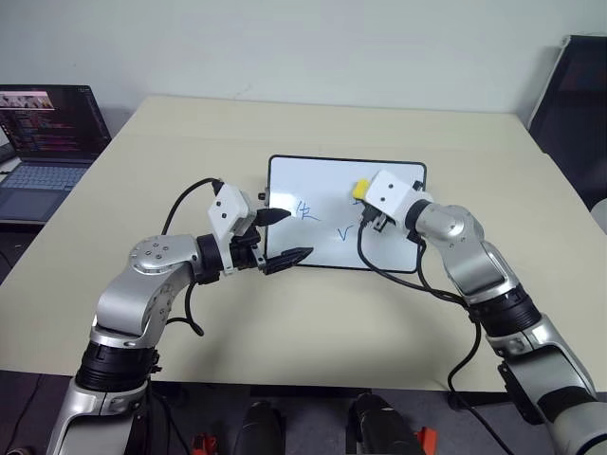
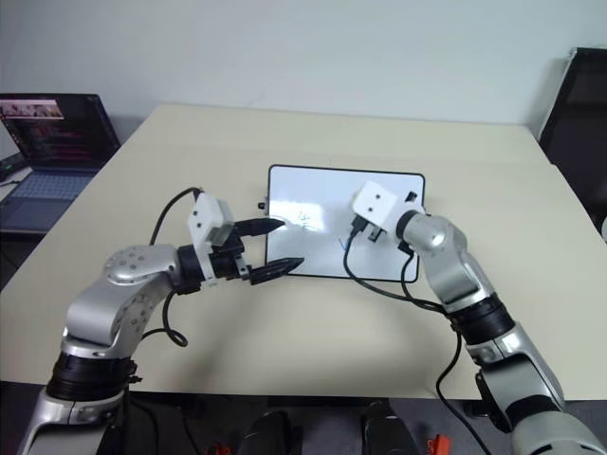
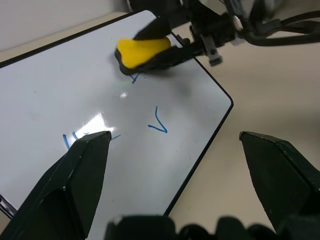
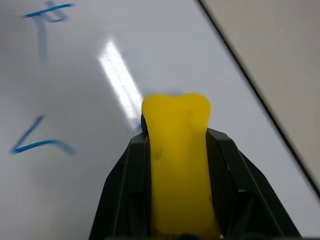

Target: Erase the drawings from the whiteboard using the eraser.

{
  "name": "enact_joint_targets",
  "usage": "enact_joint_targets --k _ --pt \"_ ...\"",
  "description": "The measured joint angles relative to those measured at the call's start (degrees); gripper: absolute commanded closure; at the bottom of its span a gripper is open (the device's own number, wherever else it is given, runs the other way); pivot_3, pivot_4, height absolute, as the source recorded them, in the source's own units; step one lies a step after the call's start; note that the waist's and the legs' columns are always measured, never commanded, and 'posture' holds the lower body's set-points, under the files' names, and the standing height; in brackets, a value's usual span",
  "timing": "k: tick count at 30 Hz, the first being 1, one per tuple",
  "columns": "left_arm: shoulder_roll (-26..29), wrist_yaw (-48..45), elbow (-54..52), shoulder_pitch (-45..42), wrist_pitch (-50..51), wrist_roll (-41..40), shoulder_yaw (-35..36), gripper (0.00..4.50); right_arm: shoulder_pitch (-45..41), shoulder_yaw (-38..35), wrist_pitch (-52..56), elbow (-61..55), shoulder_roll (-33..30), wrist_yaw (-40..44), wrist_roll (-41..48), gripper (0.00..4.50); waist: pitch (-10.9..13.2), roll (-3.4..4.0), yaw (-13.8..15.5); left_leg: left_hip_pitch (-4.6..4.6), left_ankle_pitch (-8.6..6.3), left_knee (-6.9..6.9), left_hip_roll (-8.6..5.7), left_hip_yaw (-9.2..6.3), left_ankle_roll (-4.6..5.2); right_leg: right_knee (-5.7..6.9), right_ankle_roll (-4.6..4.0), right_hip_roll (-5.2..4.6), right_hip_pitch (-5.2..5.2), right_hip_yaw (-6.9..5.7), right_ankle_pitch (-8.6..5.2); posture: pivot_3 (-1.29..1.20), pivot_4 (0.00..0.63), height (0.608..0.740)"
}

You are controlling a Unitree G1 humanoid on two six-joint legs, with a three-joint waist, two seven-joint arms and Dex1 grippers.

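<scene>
**Eraser pressed to the whiteboard's far right corner**

Closest to the robot, two arms reach out over a beige surface (image 1: 446, 123) that stands against a pale wall. An open laptop (image 1: 43, 142) sits off to the left on a separate desk, and a dark screen (image 1: 574, 104) stands at the far right.

The whiteboard (image 1: 313, 185) lies flat in the middle of the surface. Blue drawings (image 1: 306, 210) show on it: a character on its left part and a check mark (image 3: 157, 122) nearer the right arm.

The left end effector (image 1: 281, 237) is level over the board's left edge, fingers spread apart. The right end effector (image 3: 165, 42) angles down, clamped on the yellow eraser (image 1: 360, 191), which sits on the board near its far right corner, over a trace of blue.
</scene>
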Motion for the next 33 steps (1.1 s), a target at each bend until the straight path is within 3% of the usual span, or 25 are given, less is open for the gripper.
enact_joint_targets --k 2,10,19,28,33 --pt "-0.01 -0.02 0.01 0.0 -0.15 0.01 -0.01 0.0 0.75 1.37 0.38 -0.93 0.2 2.05 -0.11 3.35 0.0 0.0 -0.14 0.01 0.0 0.02 0.0 0.0 0.0 0.01 0.0 0.0 0.0 0.02 0.01 0.0 0.15 0.74" --pt "0.06 -0.01 0.04 0.2 -0.78 0.08 -0.08 0.0 -2.34 -0.59 -1.9 3.81 1.32 -6.9 -3.91 3.35 0.01 0.01 0.0 0.01 0.01 0.22 -0.01 0.0 0.01 0.0 -0.04 -0.01 0.02 0.03 0.09 0.0 0.15 0.74" --pt "0.12 0.01 0.04 0.3 -0.87 0.13 -0.09 0.0 2.37 1.53 1.73 -3.14 -2.32 5.41 -2.6 3.36 0.0 -0.01 -0.22 0.02 0.01 0.17 0.0 0.0 0.01 0.0 -0.02 0.0 0.03 0.04 0.06 0.0 0.15 0.74" --pt "0.18 0.0 0.04 0.46 -0.93 0.15 -0.07 0.0 -1.83 -1.92 -2.5 4.63 0.79 -5.92 -4.01 3.36 0.03 -0.04 -0.69 0.04 0.02 0.37 -0.04 0.0 0.02 -0.02 -0.09 0.0 -0.04 0.08 0.13 0.0 0.15 0.74" --pt "0.2 0.04 0.04 0.59 -0.93 0.15 -0.08 0.0 -1.9 -2.07 -3.21 4.31 0.66 -5.06 -3.95 3.36 0.03 -0.03 -0.74 -0.01 0.01 0.25 -0.03 0.0 0.03 -0.04 -0.06 0.0 0.06 0.08 0.11 0.0 0.15 0.74"
